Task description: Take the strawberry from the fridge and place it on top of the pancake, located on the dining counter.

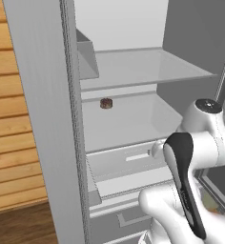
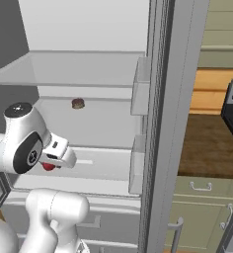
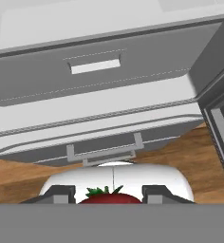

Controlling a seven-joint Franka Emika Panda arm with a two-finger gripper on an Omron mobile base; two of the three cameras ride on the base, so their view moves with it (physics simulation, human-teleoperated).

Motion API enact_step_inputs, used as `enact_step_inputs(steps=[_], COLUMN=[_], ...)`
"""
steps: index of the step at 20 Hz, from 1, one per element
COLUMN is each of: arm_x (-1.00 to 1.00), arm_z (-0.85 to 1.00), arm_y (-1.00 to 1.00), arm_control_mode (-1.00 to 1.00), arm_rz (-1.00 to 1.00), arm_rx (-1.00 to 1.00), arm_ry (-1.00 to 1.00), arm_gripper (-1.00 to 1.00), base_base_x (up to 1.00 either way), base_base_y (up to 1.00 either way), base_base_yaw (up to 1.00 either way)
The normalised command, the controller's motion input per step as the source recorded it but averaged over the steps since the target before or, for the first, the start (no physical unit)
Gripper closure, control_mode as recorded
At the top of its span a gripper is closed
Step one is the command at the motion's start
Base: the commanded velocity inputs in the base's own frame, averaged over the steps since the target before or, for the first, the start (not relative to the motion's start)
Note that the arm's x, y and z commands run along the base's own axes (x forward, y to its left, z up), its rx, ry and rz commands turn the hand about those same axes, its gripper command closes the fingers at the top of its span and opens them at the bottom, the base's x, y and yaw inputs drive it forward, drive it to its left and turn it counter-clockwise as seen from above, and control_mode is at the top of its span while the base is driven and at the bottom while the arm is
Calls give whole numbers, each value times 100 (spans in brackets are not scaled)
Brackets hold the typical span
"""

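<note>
- At the lower centre of the hand view: the strawberry [image 3: 110, 196], red with a green leafy cap, sits between the two dark finger tips of the gripper [image 3: 110, 194], one tip on each side and close against it. The jaws stand narrowly apart, closed onto the fruit.
- At the left of the right base view, mid-height: the same strawberry [image 2: 49, 166] shows as a small red spot under the white hand, with the gripper [image 2: 52, 164] around it, in front of the fridge's lower white drawer front.
- Across the upper and centre of the left base view: the fridge [image 1: 52, 119], light grey, door open, white interior exposed. Two shelves are visible, the upper one [image 1: 143, 66] bare in what shows.
- On the lower shelf [image 1: 128, 121], toward its left rear: a small squat brown-and-dark round item [image 1: 106, 103]; it also appears in the upper left of the right base view [image 2: 78, 103], well above and apart from the held fruit.
- At the lower right of the left base view: the white arm with its dark joint panel [image 1: 186, 181] covers the hand, so the grip cannot be judged there.
- In the upper half of the hand view: a grey drawer front [image 3: 95, 71] with a pale slot handle; below it another drawer with a bar handle [image 3: 104, 151]; brown wood floor [image 3: 190, 156] at the lower right.
- At the right of the right base view: green-grey cabinets [image 2: 202, 207] under a dark worktop.
</note>
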Motion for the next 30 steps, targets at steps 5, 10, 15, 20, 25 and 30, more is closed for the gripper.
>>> enact_step_inputs(steps=[5, 10, 15, 20, 25, 30], arm_x=[0, 0, -6, 0, 0, 0], arm_z=[-43, 0, 0, 0, 0, 0], arm_y=[0, 0, 0, 0, 0, 0], arm_control_mode=[-100, -100, -100, 100, 100, 100], arm_rz=[-2, 0, 0, 0, 0, 0], arm_rx=[1, 0, 0, 0, 0, 0], arm_ry=[2, 0, 0, 0, 0, 0], arm_gripper=[100, 100, 100, 100, 100, 100], base_base_x=[0, 0, 0, -29, -49, -89], base_base_y=[0, 0, 0, 0, -8, -9], base_base_yaw=[0, 0, 0, 27, 36, 48])
